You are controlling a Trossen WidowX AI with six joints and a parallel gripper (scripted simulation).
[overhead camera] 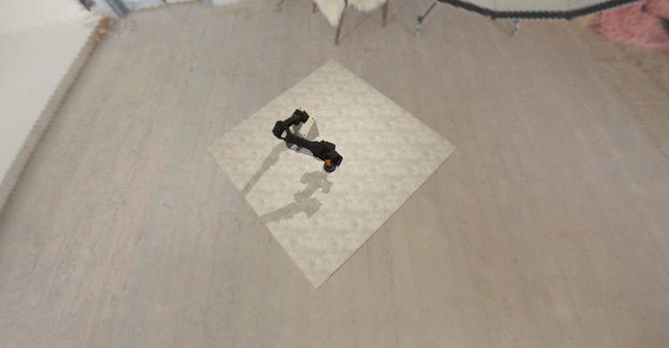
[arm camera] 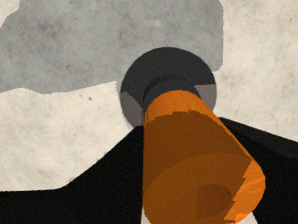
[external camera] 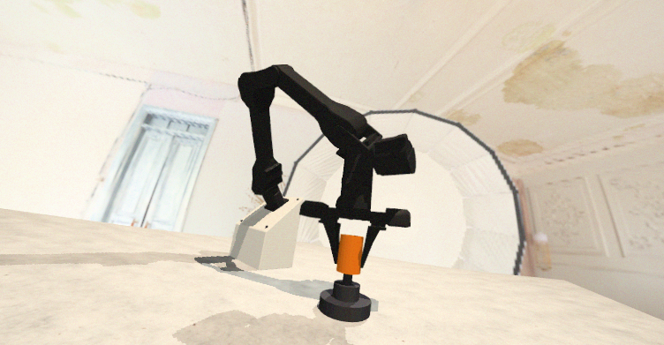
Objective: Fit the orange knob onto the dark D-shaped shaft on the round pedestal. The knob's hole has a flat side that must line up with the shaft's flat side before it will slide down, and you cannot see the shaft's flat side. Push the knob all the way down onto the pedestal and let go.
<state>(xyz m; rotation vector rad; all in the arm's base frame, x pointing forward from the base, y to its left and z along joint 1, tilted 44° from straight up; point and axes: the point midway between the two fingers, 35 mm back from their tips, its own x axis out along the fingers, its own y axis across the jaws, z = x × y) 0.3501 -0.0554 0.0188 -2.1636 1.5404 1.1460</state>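
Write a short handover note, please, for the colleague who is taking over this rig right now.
Tool: shut on the orange knob, holding it upright.
Knob: directly over the round pedestal, with a stretch of dark shaft showing below it.
Done: knob gripped and brought over the shaft.
Left: line up the flats (alignment cannot be seen), push the knob fully down, let go.

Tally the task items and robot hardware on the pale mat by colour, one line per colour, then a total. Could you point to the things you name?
Orange: 1, the knob [overhead camera: 327, 162] [external camera: 350, 254] [arm camera: 175, 135]
Dark grey or black: 3, the round pedestal [overhead camera: 329, 168] [external camera: 344, 307] [arm camera: 167, 60], its shaft [external camera: 347, 279], the arm [overhead camera: 304, 142] [external camera: 262, 129]
Off-white: 1, the arm's base [overhead camera: 307, 129] [external camera: 278, 250]
Total: 5
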